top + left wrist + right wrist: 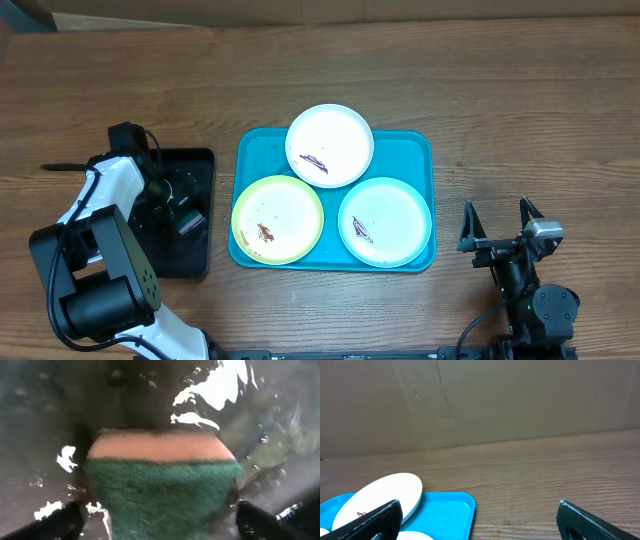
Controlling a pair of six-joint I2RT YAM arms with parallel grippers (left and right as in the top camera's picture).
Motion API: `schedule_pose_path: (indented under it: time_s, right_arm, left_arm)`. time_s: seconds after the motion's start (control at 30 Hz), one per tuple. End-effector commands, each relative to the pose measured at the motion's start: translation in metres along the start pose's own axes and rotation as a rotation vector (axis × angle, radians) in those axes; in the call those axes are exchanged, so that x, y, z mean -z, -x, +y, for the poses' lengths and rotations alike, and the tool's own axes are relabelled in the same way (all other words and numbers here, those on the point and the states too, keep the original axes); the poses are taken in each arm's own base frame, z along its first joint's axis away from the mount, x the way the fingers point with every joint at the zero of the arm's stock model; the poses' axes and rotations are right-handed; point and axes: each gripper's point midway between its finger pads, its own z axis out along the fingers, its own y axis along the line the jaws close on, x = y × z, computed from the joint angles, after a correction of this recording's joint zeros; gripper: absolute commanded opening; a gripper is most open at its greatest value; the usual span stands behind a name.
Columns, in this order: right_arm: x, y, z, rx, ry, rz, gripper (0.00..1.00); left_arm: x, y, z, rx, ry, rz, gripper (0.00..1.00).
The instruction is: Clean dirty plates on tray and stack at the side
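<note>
now left gripper [160, 522] clamps sponge [160, 485] (plates [330, 145] on tray [415, 150], rightward)

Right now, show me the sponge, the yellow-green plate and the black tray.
sponge [162, 485]: left wrist view, middle of its green scouring face.
yellow-green plate [278, 218]: overhead view, centre of the plate.
black tray [188, 258]: overhead view, bare floor near its lower right corner.
</note>
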Motion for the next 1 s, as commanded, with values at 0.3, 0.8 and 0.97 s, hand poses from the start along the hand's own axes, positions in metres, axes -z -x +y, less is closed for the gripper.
schedule_pose_path:
  time_s: [0.3, 0.8, 0.97]
  right_arm:
    - [0.000, -0.002, -0.003, 0.004, -0.011, -0.004, 1.00]
    - [0.000, -0.002, -0.003, 0.004, -0.012, -0.004, 1.00]
    - [0.000, -0.002, -0.003, 0.004, -0.012, -0.004, 1.00]
  left_arm:
    - [-0.002, 0.003, 0.004, 0.002, 0.028, 0.018, 0.04]
    - [0.178, 0.042, -0.022, -0.016, -0.021, -0.100, 0.04]
    - [0.227, 0.042, -0.026, -0.053, -0.076, -0.210, 0.04]
